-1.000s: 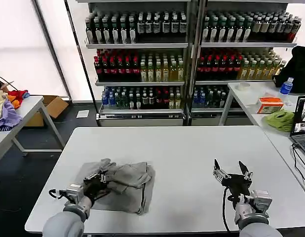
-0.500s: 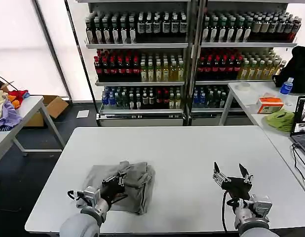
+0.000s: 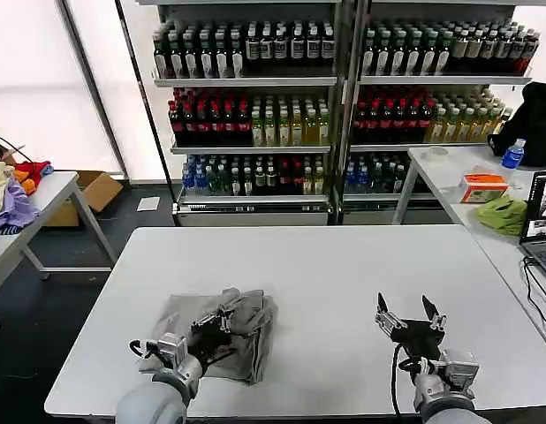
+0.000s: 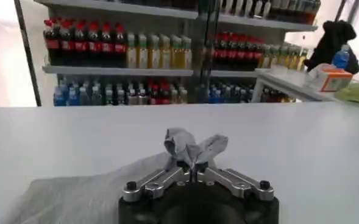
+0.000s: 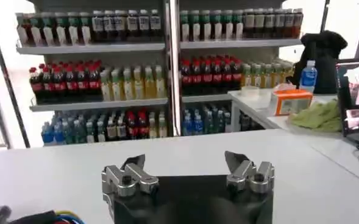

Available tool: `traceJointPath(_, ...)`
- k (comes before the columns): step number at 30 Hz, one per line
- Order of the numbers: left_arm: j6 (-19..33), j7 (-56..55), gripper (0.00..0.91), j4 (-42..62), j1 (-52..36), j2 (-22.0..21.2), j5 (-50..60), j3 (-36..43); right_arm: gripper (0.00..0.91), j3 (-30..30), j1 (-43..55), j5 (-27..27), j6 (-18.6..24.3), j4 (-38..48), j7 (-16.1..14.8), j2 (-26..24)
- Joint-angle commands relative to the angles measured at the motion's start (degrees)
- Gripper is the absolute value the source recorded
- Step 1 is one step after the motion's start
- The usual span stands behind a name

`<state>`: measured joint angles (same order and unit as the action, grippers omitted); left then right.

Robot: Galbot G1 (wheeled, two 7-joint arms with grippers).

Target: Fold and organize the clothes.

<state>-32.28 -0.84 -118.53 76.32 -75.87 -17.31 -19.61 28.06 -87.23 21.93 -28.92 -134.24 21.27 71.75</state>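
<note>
One grey shirt [image 3: 222, 340] lies crumpled on the white table [image 3: 344, 265], on the robot's left side, and the left gripper [image 3: 222, 315] is directly over it with its fingers pinched shut on a raised tuft of the cloth. The right gripper [image 3: 405, 315] waits wide open and empty, well apart from the shirt, so the left arm is clearly the nearer one. From the head the pinch is hard to read, but the left wrist view shows the tuft [image 4: 191, 148] standing up between the closed tips.

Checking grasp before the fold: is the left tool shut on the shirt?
Shut: left tool pinches a raised tuft of the grey shirt.
</note>
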Motion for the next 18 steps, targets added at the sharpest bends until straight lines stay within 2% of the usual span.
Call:
traceJointPath(1,1.0,0.6,0.907,3.0,-0.4,-0.8,-0.4,1.0,0.907,-0.6,0.0,-0.6,0.1,0.5,0.0,0.2)
traceJointPath(8,4.4,2.0,0.907,3.9,-0.1,-1.2,-4.0,3.5,0.907,-1.0,0.5,-0.7,0.1,0.5,0.0,0.3)
traceJointPath(14,1.4,-1.7,0.907,-3.9,1.1,-2.9,-27.6,4.6,0.907,-1.0,0.9,-0.6,0.3,1.2,0.1,0.0)
traceJointPath(18,1.1,-6.2,0.907,-8.2,0.5,-3.5,-35.9,2.1,0.907,-1.5,1.9,-0.5,0.2,1.5,0.1,-0.8)
